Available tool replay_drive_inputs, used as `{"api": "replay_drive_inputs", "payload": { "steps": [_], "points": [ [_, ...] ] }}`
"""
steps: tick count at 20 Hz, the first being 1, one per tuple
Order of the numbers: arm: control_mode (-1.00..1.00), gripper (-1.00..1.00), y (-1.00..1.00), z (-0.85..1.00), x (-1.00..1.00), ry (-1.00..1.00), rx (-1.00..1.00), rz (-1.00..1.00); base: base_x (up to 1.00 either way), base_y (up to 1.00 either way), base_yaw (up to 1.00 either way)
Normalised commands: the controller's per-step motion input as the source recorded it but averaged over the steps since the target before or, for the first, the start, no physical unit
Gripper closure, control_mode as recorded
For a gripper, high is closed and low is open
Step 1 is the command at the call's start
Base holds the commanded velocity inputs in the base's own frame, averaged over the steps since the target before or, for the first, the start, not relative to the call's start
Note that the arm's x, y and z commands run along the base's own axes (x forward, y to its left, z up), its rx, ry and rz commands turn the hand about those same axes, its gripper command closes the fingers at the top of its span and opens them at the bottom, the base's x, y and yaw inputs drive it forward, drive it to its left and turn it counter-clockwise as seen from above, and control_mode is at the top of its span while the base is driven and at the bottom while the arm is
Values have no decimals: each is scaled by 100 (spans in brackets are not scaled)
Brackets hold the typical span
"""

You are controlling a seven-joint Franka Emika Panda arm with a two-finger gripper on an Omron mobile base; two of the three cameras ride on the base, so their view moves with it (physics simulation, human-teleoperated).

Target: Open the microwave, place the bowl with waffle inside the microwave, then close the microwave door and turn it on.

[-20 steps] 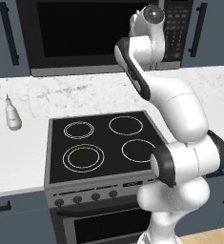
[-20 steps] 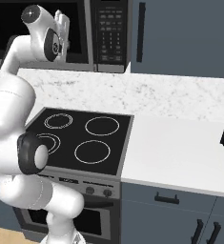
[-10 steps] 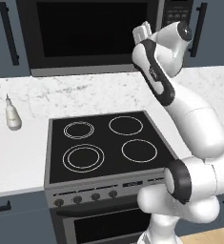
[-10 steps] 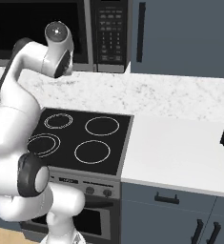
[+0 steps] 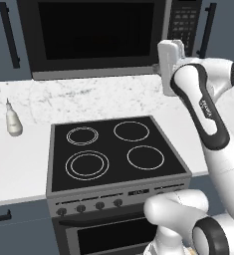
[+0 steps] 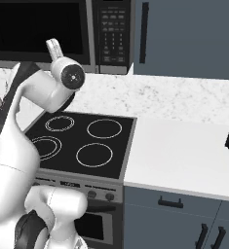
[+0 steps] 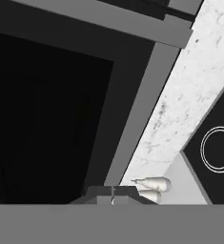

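The microwave (image 5: 111, 37) hangs above the back of the stove (image 5: 116, 152), and its door (image 5: 96, 35) is shut, dark window flush in the grey frame. The bowl and waffle cannot be made out in these pictures, so it is not possible to say whether they are already behind the black window or somewhere out of sight.

The claw (image 7: 112, 193) is clenched with its tips together and nothing between them, held up near the right end of the door, just short of the keypad (image 6: 112, 29). In the hand view it looks along the grey frame, rolled steeply, with the marble wall (image 7: 199, 81) to one side.

Risks, as a judgement:
- If the next job is pressing a start button, the closed tips could land on the wrong key or on the frame beside the panel, since the keys are small and tightly packed.
- If the door is not fully latched, a press would do nothing.
- The elbow sits low in front of the stove and the wrist is strongly twisted, so a reach could clip the microwave's lower edge.
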Motion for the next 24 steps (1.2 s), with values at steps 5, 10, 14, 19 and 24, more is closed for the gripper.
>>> {"api": "replay_drive_inputs", "payload": {
  "steps": [5,10,14,19,24],
  "points": [
    [-100,100,-73,44,-67,-1,0,3,0,0,0],
    [-100,100,-83,32,-41,8,-1,0,0,0,0],
    [-100,100,-80,8,-27,19,0,0,0,0,0],
    [-100,100,-42,-12,4,16,-4,-3,0,0,0],
    [-100,100,-15,-24,36,0,-3,-3,0,0,0]
  ]
}}
